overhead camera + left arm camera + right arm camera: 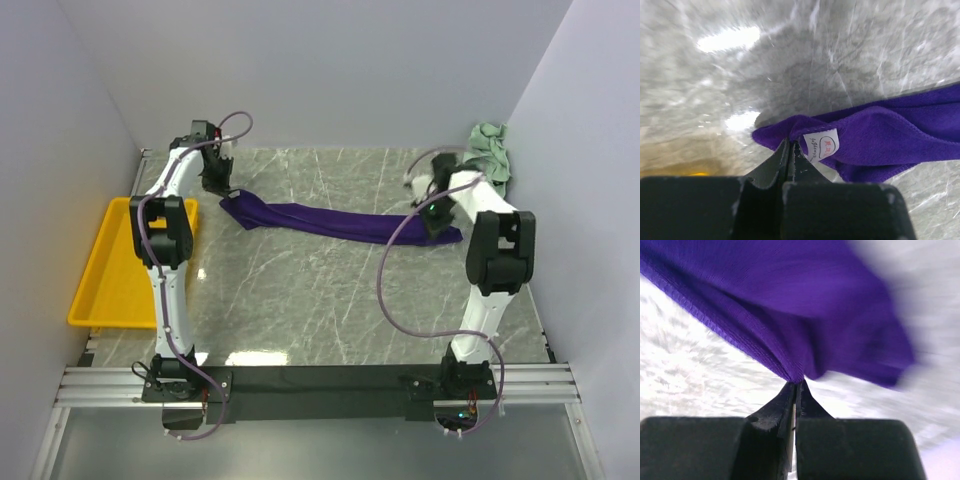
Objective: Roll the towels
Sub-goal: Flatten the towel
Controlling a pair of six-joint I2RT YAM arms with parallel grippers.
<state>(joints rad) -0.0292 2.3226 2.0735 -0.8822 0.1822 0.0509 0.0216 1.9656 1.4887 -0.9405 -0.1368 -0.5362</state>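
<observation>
While the purple towel [340, 220] lies stretched on the table [300, 310], long axis 9 to 3 o'clock, the left end effector [791, 150] pinches its 9 o'clock end, the right end effector [798, 386] its 3 o'clock end, mint towel [490, 150] heaped at 1 o'clock.

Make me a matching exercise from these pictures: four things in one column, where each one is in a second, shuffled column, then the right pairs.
Things:
1. purple towel
2. mint green towel
3. yellow tray
4. white label

Places:
A. bunched in the far right corner of the table
B. on the towel end pinched by the left gripper
C. at the table's left edge
D. stretched across the table from the left gripper to the right gripper

Pairs: 1-D, 2-A, 3-C, 4-B.
</observation>
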